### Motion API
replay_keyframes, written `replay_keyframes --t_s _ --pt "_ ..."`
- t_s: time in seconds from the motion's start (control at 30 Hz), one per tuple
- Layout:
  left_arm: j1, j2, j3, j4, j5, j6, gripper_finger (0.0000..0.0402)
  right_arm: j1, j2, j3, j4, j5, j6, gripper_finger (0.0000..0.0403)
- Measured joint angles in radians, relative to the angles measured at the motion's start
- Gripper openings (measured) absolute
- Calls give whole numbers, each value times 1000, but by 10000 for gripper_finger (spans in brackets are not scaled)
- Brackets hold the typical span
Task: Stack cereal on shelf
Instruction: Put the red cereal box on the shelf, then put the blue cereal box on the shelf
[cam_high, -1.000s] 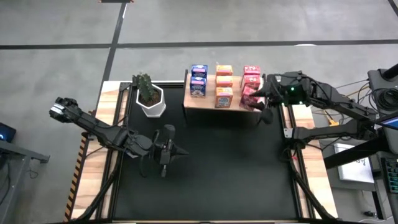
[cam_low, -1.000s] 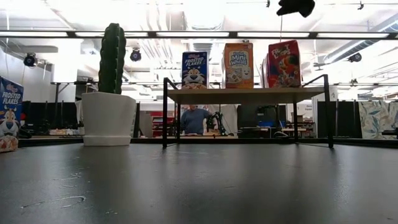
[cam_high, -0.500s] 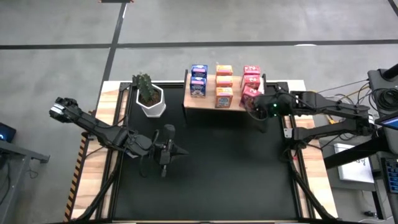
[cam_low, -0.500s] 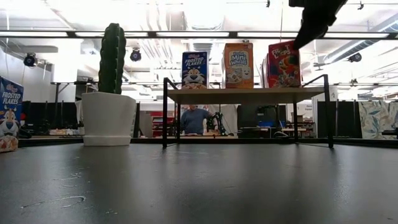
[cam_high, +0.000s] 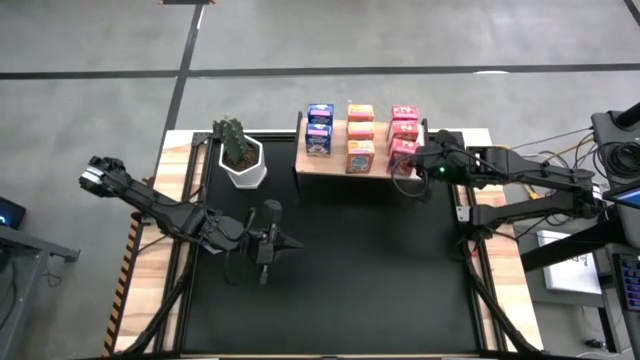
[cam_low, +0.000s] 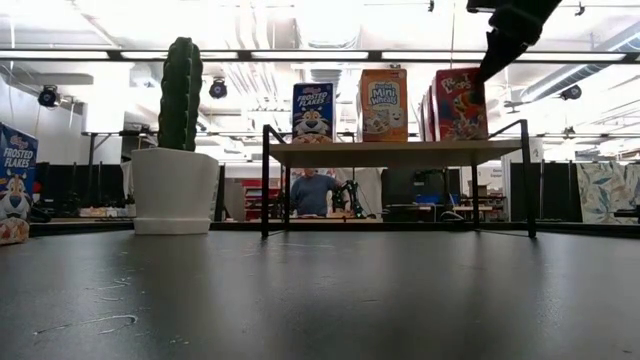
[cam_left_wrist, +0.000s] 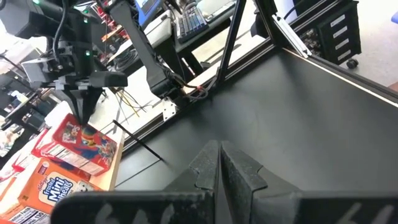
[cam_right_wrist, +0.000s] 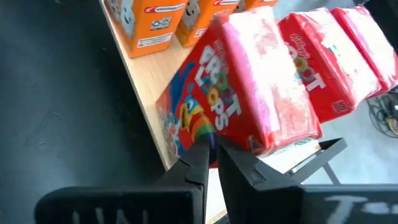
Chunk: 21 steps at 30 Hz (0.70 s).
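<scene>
Cereal boxes (cam_high: 360, 138), blue, orange and red, stand on shelf (cam_high: 335, 166).

1. The high view is evenly and softly lit from overhead, with only faint shadows on the black tabletop (cam_high: 340, 260).
2. In the low view, bright ceiling lights (cam_low: 300, 55) backlight the scene and wash out the far room, while the near tabletop is dark and blurred.
3. The red cereal box (cam_right_wrist: 249, 106) looks overexposed and soft in the right wrist view.
4. The near fingers (cam_left_wrist: 221, 171) are out of focus.
</scene>
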Motion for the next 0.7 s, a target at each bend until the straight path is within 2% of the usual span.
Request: replay_keyframes --t_s 0.47,0.7 --pt "0 0 0 -1 0 -4 0 11 -1 -4 0 -10 17 22" --pt "0 0 0 -17 0 -103 0 104 -18 -21 49 -13 72 22"
